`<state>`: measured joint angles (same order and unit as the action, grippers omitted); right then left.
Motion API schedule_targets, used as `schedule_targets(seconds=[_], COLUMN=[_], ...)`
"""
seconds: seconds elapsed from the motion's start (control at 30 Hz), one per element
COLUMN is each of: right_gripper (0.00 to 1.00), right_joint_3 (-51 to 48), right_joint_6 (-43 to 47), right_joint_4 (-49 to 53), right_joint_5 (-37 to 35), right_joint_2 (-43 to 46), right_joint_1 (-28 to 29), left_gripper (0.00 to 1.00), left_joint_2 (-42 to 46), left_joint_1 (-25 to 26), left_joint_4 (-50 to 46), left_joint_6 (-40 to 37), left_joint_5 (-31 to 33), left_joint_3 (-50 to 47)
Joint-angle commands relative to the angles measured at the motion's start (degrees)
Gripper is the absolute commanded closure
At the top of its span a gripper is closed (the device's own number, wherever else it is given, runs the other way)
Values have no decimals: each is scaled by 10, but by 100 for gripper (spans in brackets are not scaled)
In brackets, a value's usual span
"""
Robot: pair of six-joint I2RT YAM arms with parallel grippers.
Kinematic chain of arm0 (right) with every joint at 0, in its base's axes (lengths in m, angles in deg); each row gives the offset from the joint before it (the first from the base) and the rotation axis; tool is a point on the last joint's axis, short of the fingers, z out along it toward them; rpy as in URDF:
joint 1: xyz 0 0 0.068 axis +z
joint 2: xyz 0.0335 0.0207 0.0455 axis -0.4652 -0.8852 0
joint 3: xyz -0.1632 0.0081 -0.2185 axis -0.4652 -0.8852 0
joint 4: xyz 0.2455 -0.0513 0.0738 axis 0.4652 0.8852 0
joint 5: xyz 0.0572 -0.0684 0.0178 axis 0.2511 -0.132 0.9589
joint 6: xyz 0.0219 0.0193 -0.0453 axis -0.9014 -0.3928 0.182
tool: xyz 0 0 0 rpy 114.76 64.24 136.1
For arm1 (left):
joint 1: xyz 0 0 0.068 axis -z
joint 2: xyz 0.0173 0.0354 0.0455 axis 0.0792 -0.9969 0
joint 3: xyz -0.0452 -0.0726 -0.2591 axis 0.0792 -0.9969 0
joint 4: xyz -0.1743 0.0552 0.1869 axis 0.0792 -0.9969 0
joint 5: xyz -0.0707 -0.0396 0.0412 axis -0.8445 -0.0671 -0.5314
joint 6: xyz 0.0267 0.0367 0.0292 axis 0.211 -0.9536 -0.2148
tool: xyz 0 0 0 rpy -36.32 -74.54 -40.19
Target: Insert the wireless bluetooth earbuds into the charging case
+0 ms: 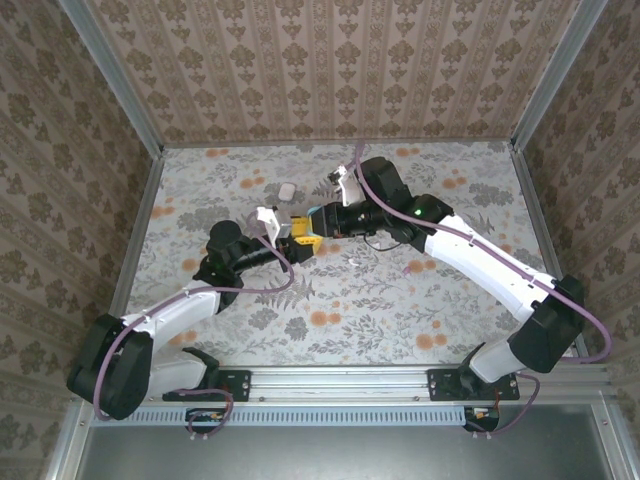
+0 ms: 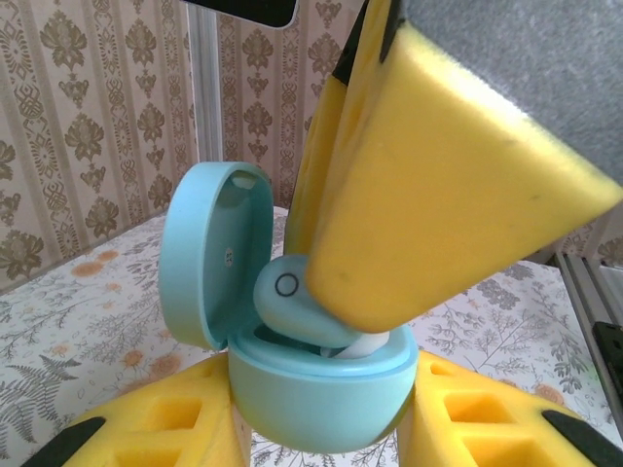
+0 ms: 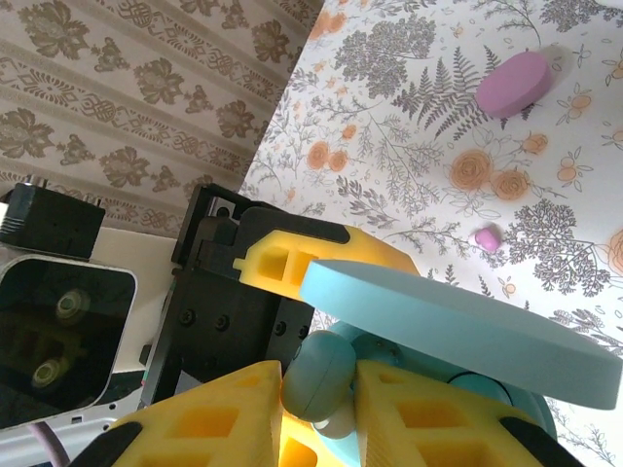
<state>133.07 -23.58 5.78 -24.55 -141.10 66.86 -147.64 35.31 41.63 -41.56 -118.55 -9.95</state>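
— Looking down from above first, where do the two claws sit?

— Both arms reach to the middle of the table (image 1: 350, 320). The left gripper (image 1: 296, 238) and the right gripper (image 1: 312, 224) meet tip to tip there, their yellow fingers crowded together (too small from up here to tell what lies between them). A small white object (image 1: 288, 190) rests on the flowered cloth just beyond them.

— And from the left wrist?

— The left gripper (image 2: 321, 413) has its jaws drawn in on the base of the teal charging case (image 2: 321, 389), one yellow finger on each side, holding it upright. The lid (image 2: 209, 253) is swung open and stands on the left. The teal earbud (image 2: 292, 302) lies tilted in the mouth of the case, its white tip down in the well and its body above the rim. One of the right gripper's fingers (image 2: 438, 195) comes down from above and rests against the bud.

— What does the right wrist add?

— The right gripper (image 3: 316, 389) is partly open, pinching the teal earbud between its two yellow fingers. The open lid crosses the view just above them. Farther off on the table, a pink case (image 3: 513, 85) and a pink earbud (image 3: 485, 237) lie apart from each other, well away from both claws.
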Motion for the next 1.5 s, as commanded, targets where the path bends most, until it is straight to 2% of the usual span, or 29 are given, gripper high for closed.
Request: schedule_targets(seconds=[0.0,0.23,0.4,0.53,1.47], right_gripper=[73,74,74,74,66], right_joint_3=[9,3,-4,-4,21], right_joint_6=[4,7,2,7,28], right_joint_4=[8,8,-13,-9,45], right_joint_5=[-7,-59,-61,-33,-58], right_joint_2=[-10,-2,3,-1,25], right_joint_1=[2,2,1,2,3], left_gripper=[63,63,63,63,63], left_joint_2=[17,16,16,14,17], left_joint_1=[4,5,5,5,5], left_joint_4=[36,42,47,61,80], left_joint_6=[-6,-1,5,15,20], left_joint_5=[-1,-2,0,12,31], left_joint_3=[16,17,17,16,14])
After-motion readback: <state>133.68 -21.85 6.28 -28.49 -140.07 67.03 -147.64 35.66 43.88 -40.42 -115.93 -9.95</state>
